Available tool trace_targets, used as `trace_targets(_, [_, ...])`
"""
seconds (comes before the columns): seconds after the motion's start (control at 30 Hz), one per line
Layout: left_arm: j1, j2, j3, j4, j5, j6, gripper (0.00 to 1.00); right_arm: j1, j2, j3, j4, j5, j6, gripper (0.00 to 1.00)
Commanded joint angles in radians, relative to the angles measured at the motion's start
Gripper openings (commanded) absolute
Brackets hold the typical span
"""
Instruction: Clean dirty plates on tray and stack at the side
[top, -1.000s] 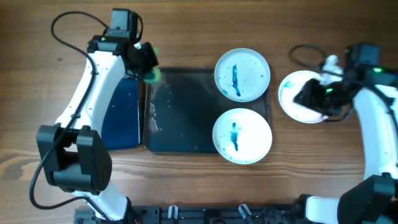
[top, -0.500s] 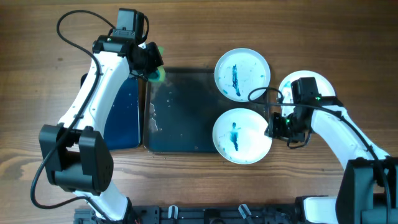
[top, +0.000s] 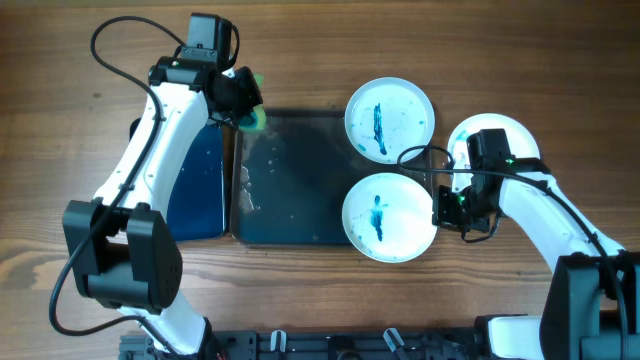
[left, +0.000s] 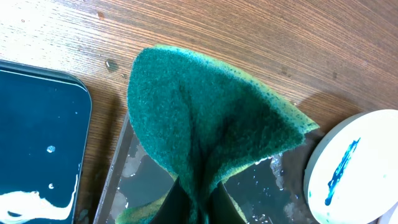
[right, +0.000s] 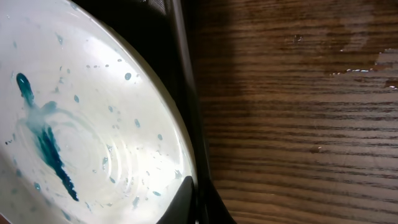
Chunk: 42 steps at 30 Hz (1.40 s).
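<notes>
Two plates with blue streaks lie on the right part of the tray (top: 300, 190): a far plate (top: 390, 120) and a near plate (top: 390, 218). A third plate (top: 500, 135) lies on the table to the right, partly under my right arm. My right gripper (top: 441, 208) is shut on the near plate's right rim; in the right wrist view its fingers (right: 194, 202) pinch the rim of the plate (right: 93, 118). My left gripper (top: 243, 105) is shut on a bunched green cloth (left: 205, 118) above the tray's far left corner.
A smaller dark blue tray (top: 195, 180) lies against the big tray's left side and shows in the left wrist view (left: 37, 137). Foam and water drops lie on the big tray's left part (top: 245, 185). The far plate also shows in the left wrist view (left: 354, 168).
My right arm has swung from the plate on the table to the near plate's right rim and closed on it. My left arm shifted slightly with the cloth.
</notes>
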Motion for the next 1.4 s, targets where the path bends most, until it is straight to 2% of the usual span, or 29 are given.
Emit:
trace_targets(0.0, [0.002, -0.006, 0.008, 0.006, -0.009, -0.029, 0.04, 0.023, -0.011, -0.004, -0.004, -0.021, -0.011, 0.04])
trace_targets(0.07, [0.002, -0.006, 0.008, 0.005, -0.009, -0.029, 0.04, 0.064, -0.044, 0.022, -0.022, -0.034, 0.007, 0.04])
trace_targets(0.17, [0.002, -0.006, 0.008, 0.006, -0.01, -0.029, 0.04, 0.179, -0.1, 0.098, -0.044, -0.025, 0.124, 0.04])
trace_targets(0.3, [0.002, -0.006, 0.008, 0.005, -0.01, -0.029, 0.04, 0.403, -0.102, 0.23, -0.066, 0.143, 0.313, 0.04])
trace_targets(0.4, [0.002, -0.006, 0.008, 0.005, -0.01, -0.029, 0.04, 0.545, -0.064, 0.297, -0.015, 0.311, 0.409, 0.04])
trace_targets(0.5, [0.002, -0.006, 0.008, 0.002, -0.01, -0.029, 0.04, 0.599, 0.045, 0.359, 0.046, 0.351, 0.472, 0.04])
trace_targets(0.7, [0.002, -0.006, 0.008, -0.005, -0.01, -0.029, 0.04, 0.603, 0.306, 0.521, 0.134, 0.309, 0.487, 0.04])
trace_targets(0.87, [0.002, -0.006, 0.008, -0.019, -0.01, -0.029, 0.04, 0.6, 0.407, 0.543, 0.144, 0.266, 0.533, 0.04])
trace_targets(0.9, [0.002, -0.006, 0.008, -0.026, -0.01, -0.029, 0.04, 0.599, 0.408, 0.543, 0.151, 0.257, 0.528, 0.07])
trace_targets(0.93, [0.002, -0.006, 0.008, -0.033, -0.009, -0.029, 0.04, 0.597, 0.408, 0.543, 0.164, 0.24, 0.508, 0.15])
trace_targets(1.03, [0.002, -0.006, 0.005, -0.045, -0.009, -0.037, 0.04, 0.582, 0.408, 0.542, 0.191, 0.188, 0.452, 0.29])
trace_targets(1.3, [0.002, -0.006, -0.064, -0.031, -0.002, -0.081, 0.04, 0.461, 0.472, 0.536, 0.269, -0.091, 0.193, 0.29])
trace_targets(1.37, [0.002, -0.006, -0.064, -0.024, -0.002, -0.081, 0.04, 0.451, 0.495, 0.536, 0.271, -0.103, 0.193, 0.35])
